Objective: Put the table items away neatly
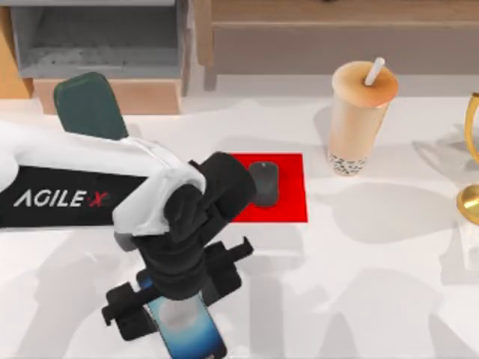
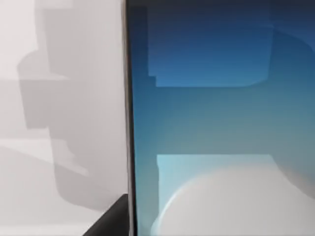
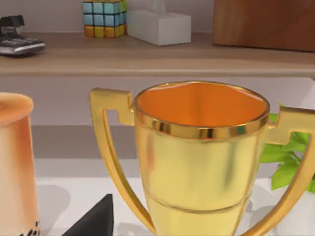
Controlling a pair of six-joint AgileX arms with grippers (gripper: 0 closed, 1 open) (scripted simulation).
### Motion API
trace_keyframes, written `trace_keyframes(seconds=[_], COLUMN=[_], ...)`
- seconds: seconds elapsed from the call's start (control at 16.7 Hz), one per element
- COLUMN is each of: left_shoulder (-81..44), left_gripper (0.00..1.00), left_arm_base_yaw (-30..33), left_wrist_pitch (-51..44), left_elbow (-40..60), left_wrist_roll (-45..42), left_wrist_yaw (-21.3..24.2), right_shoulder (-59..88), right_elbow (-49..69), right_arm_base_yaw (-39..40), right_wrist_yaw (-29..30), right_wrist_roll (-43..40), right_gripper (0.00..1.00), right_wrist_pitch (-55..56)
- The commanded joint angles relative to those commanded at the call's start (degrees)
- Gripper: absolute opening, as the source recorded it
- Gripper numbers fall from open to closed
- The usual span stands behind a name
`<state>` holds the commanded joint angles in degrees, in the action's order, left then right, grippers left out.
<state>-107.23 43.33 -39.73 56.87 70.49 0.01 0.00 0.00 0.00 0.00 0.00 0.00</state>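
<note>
Mouse (image 1: 264, 183) already sits on the red pad (image 1: 288, 187), mid counter (image 1: 359, 284); looks done. Smartphone (image 1: 183, 325) lies flat, screen up, at the counter's near edge, left of centre; not yet on the green stand (image 1: 88, 105) at back left. Left gripper (image 1: 179, 299) is low right over the phone, fingers straddling it; cannot tell if clenched. Milk-tea cup (image 1: 359, 120) stands upright back right, near a gold trophy (image 3: 202, 162) at the right edge. Judged roughly a third through: phone in hand, cup possibly left.
</note>
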Motion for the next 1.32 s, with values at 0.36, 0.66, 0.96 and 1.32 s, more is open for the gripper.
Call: trace_keyframes(seconds=[0.36, 0.66, 0.96, 1.32], left_shoulder=[2.1, 4.9, 5.2, 11.2], left_gripper=[0.0, 0.0, 0.0, 0.0], left_arm_base_yaw=[-0.1, -0.1, -0.1, 3.7], left_wrist_pitch=[-2.5, -8.2, -9.1, -5.1], left_elbow=[0.6, 3.4, 3.8, 1.4], left_wrist_roll=[-0.9, -0.8, -0.9, -3.1], left_wrist_yaw=[-0.1, -0.2, -0.2, -9.6], right_shoulder=[0.0, 0.0, 0.0, 0.0], right_elbow=[0.0, 0.0, 0.0, 0.0], right_arm_base_yaw=[0.0, 0.0, 0.0, 0.0], right_wrist_yaw=[0.0, 0.0, 0.0, 0.0], right_wrist_roll=[0.0, 0.0, 0.0, 0.0], right_gripper=[1.0, 1.0, 1.0, 1.0], right_wrist_pitch=[0.0, 0.0, 0.0, 0.0])
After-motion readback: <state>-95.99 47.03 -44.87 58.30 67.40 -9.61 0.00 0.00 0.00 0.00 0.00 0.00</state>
